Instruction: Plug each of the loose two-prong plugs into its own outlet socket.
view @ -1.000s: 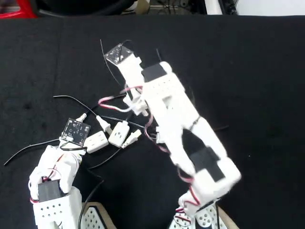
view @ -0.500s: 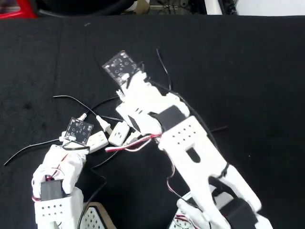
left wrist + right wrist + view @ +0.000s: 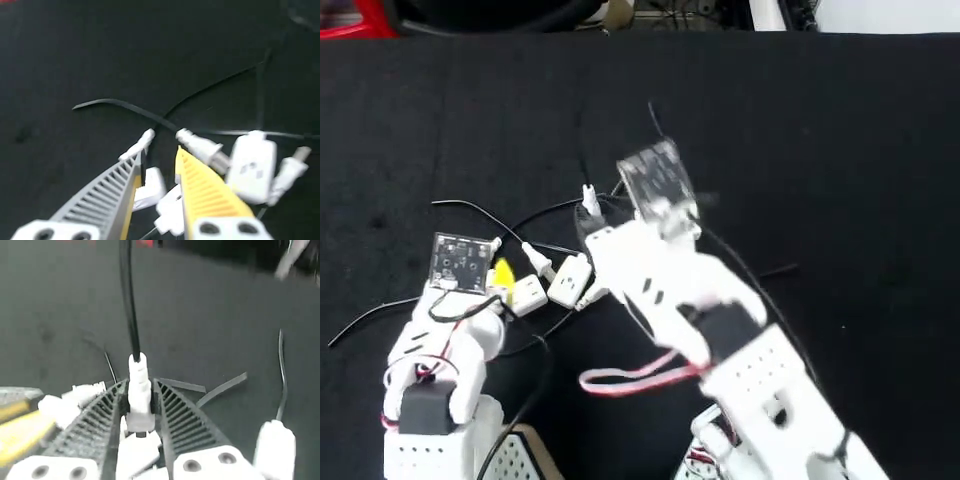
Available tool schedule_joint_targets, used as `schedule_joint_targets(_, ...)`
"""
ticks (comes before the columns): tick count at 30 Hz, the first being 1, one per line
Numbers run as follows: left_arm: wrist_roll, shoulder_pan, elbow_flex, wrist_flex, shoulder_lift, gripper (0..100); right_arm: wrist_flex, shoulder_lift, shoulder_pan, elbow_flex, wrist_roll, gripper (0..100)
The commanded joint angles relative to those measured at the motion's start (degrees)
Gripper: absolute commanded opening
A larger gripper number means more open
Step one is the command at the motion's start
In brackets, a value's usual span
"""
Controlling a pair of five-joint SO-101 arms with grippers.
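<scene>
Right gripper [image 3: 139, 390]: clamped on a white plug [image 3: 138, 371].
Left gripper [image 3: 158, 155]: narrowly parted, beside a socket [image 3: 252, 162].
Risk: I fear tangled cords [image 3: 125, 106] tug that socket askew, so the prongs miss.

Left arm [image 3: 442, 345] held low, left gripper [image 3: 159, 154] parted — right arm [image 3: 720, 330] extended forward, right gripper [image 3: 139, 383] clamped on a plug [image 3: 139, 400].

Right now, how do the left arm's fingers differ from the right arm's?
The left gripper has one yellow finger and one grey; the right gripper has two dark grey ones. The left's fingers stand apart; the right's are shut on a white plug with a black cord. Both have ribbed, tapering fingers.
</scene>
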Motion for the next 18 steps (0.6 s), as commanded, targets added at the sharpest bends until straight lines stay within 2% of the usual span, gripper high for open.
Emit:
schedule_joint_targets(1, 1.1, 5.1, -3.4, -4.2, -0.5, 12, -19.3, -16.0, -1.8, 17.6, -7.0, 1.3)
schedule_joint_targets(4, 0.8, 8.2, -2.9, -8.2, -0.5, 12, -28.5, -23.4, -2.8, 26.3, -12.4, 1.3)
schedule_joint_targets(7, 1.1, 10.9, -2.5, -11.3, -0.5, 12, -33.0, -27.8, -5.1, 31.8, -16.5, 1.3)
schedule_joint_targets(18, 1.2, 16.4, -3.0, -10.5, -0.6, 12, -30.3, -27.5, -10.0, 33.3, -17.7, 1.2)
